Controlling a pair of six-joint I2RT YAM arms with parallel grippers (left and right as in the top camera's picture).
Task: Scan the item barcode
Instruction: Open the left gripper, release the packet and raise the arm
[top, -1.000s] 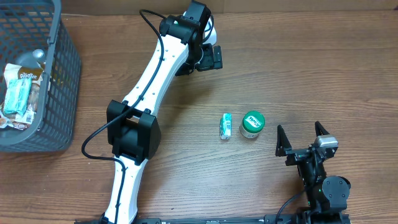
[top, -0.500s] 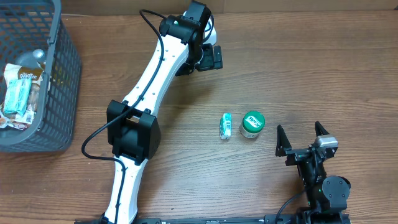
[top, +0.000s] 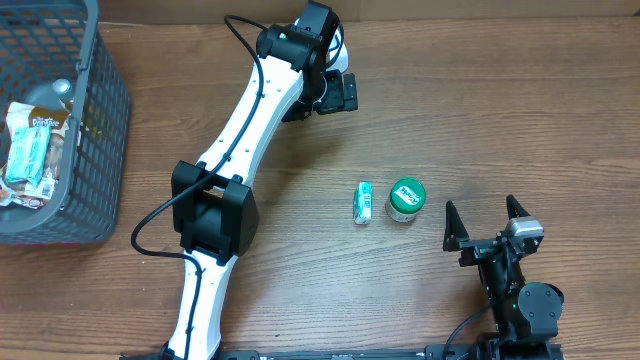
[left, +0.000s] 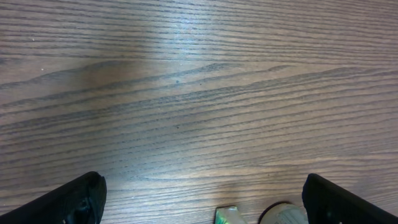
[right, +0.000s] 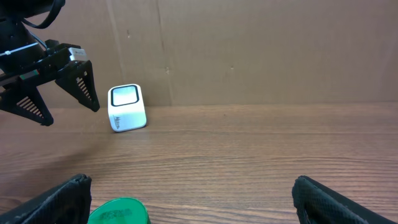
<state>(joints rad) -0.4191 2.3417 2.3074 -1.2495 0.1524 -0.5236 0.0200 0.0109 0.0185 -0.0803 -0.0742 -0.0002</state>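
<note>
Counter: brown wood-grain laminate, with the grain running side to side in the overhead view.
Back wall: plain brown board, rising from the far edge of the counter.
Basket: grey mesh basket at the far-left corner, holding several packets.
Left arm: white links with black joints, stretched diagonally from the near edge to the far edge of the counter.
Left pincer: jaws spread to full width, with nothing between them. Raised off the counter, just beside the white box unit.
Right arm: black links, folded low at the near-right edge.
Right pincer: jaws spread to full width and empty. Aimed toward the far edge, near the jar but apart from it.
White box unit: small white housing with a glossy window, standing a little way out from the back wall at the far edge of the counter.
Carton: small white-and-green carton, lying on its side mid-counter, just left of the jar and well apart from the left pincer.
Jar: round, upright, with a pale body and a green lid carrying white lettering.
Barcode: too small to make out in any view.
</note>
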